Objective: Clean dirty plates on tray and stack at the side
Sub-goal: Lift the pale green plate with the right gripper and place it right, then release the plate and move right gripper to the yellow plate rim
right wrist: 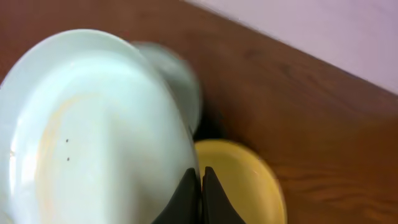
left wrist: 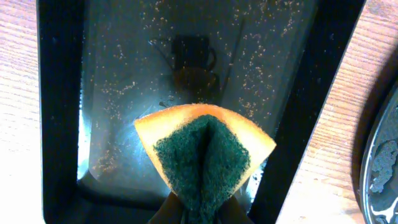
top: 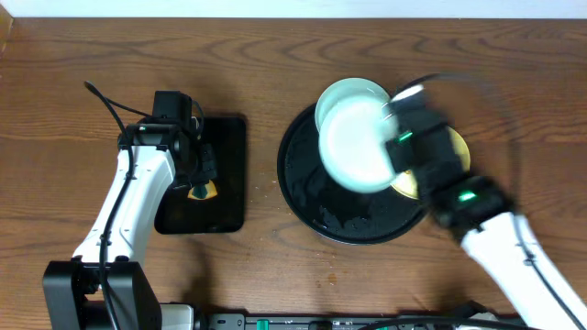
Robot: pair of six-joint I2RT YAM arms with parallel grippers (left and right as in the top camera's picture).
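The round black tray (top: 295,188) rests on the wooden tabletop (top: 275,55) and serves as the reference. The right fingers (right wrist: 199,193) are closed on the rim of one pale blue plate (right wrist: 93,137), which is held above the tray's centre; its face carries two small dark specks and a faint orange smear. A second pale blue plate (right wrist: 177,81) lies at the far side of the tray, partly covered by the held plate. The pale yellow plate (right wrist: 242,180) lies on the tray's right-arm side, below the right fingers. A smaller rectangular black tray (left wrist: 59,124) sits beside the round tray on the left-arm side, apart from it and scattered with crumbs. Over it, the left fingers (top: 201,179) are clamped on a folded orange-and-green sponge (left wrist: 205,155).
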